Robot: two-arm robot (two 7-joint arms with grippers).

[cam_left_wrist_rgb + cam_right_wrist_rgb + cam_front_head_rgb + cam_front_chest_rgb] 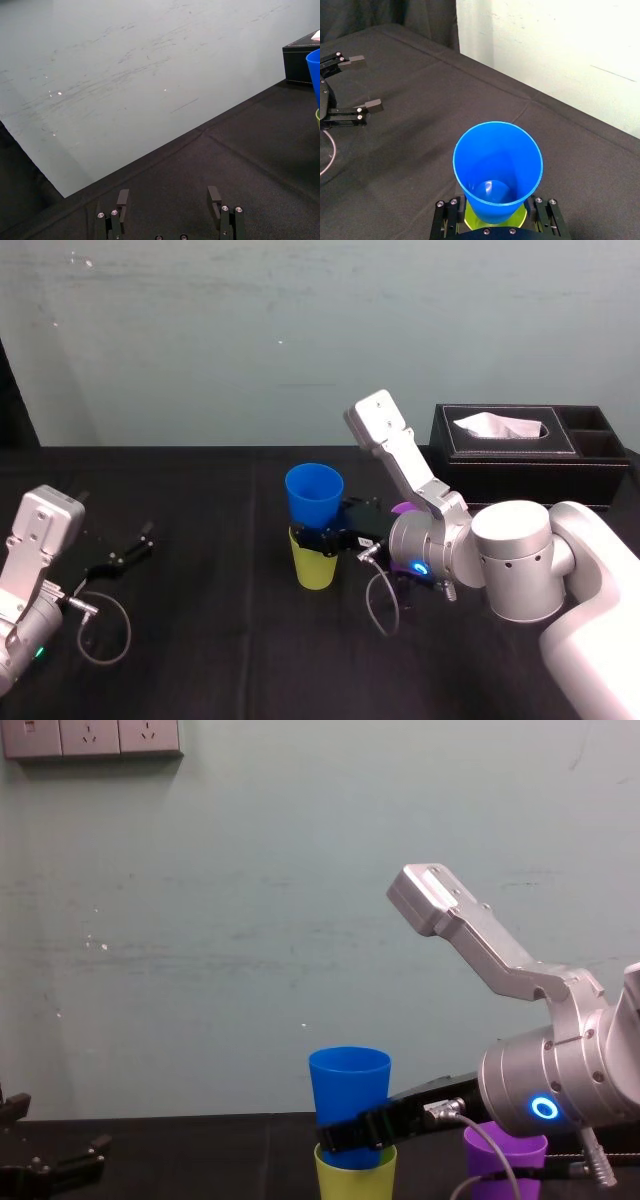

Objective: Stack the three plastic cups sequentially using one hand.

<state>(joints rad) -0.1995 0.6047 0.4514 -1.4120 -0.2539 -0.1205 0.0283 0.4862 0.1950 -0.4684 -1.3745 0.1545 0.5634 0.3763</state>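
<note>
right hand [333, 538] grasps the blue cup [314, 495], nested in the yellow-green cup [317, 570]: first stack nearly done. purple cup [505, 1160], at right, is unstacked. left hand [125, 555] idles released, far left.

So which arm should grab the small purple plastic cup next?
Right, I'd say. The right gripper grips the blue plastic cup nested in the yellow-green plastic cup, and the purple plastic cup stands close beside that arm. The left gripper sits open, far off.

The right arm [510, 560] hides part of the purple cup [404, 508].
</note>
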